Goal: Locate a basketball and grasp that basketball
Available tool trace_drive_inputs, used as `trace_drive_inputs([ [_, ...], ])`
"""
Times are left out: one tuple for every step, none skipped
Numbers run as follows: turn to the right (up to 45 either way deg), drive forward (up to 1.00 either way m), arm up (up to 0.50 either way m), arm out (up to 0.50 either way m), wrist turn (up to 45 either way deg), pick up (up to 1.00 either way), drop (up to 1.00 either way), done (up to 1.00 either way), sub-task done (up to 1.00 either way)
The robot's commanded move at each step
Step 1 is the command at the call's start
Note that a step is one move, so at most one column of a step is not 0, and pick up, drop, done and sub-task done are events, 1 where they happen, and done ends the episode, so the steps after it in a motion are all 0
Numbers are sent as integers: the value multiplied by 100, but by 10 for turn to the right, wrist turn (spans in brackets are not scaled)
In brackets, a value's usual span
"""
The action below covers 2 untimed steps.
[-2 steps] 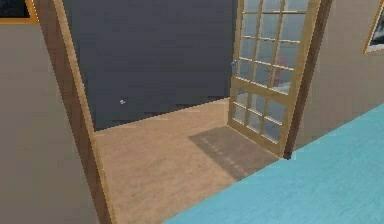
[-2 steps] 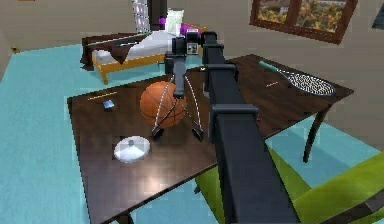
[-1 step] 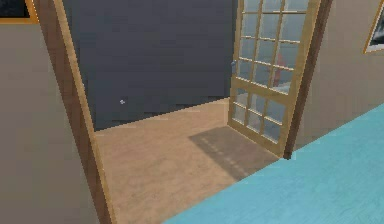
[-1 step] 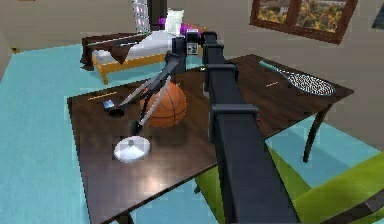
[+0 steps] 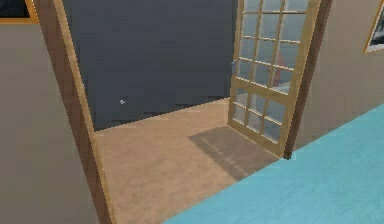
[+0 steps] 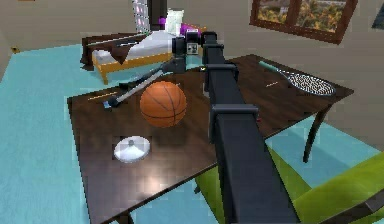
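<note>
An orange basketball [image 6: 163, 103] rests on the dark wooden table [image 6: 270, 110] in the arm side view. The dark arm [image 6: 235, 130] rises from the bottom edge and reaches over the table just right of the ball. At its far end the gripper [image 6: 124, 89] points left, with its thin fingers [image 6: 140, 80] running just above the ball in the picture. The tabletop and the ball lie close by the fingers, so I cannot tell whether the gripper holds anything, or whether it touches the ball.
On the table lie a silver round dish [image 6: 131, 149], a tennis racket [image 6: 305, 82] and a pencil [image 6: 97, 98]. A bed [image 6: 125, 52] stands beyond, a green seat [image 6: 335, 190] near the bottom right. The forward view has a wood-framed doorway [image 5: 70, 110] and a glass-paned door [image 5: 265, 70].
</note>
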Motion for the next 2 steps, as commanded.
trace_drive_inputs([
  [0,0,0,0,450,0,0,0,0],
  [0,0,0,0,120,0,0,0,0],
])
